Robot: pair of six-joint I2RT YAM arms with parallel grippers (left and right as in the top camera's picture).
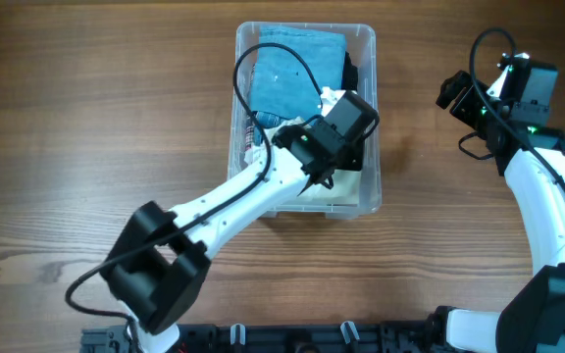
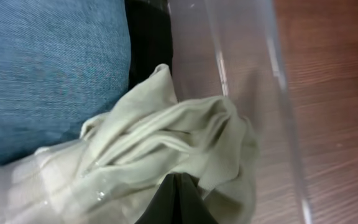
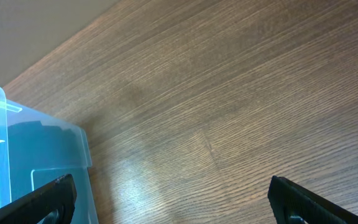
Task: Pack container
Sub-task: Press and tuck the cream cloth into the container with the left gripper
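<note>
Packing step: left gripper (image 2: 178, 202) is closed, tips in pale cloth (image 2: 166, 137), grip unclear, inside container (image 1: 307, 26) mid-table, beside blue garment (image 1: 292, 69). Right gripper (image 3: 166, 199) is wide open, empty. Next, probably: press cloth flat, withdraw.

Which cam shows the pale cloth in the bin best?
Left wrist: the pale cloth shows close up, bunched by the container wall beside the blue garment. Overhead shows only slivers around the left arm. Right wrist shows none of it, just a container corner.
</note>
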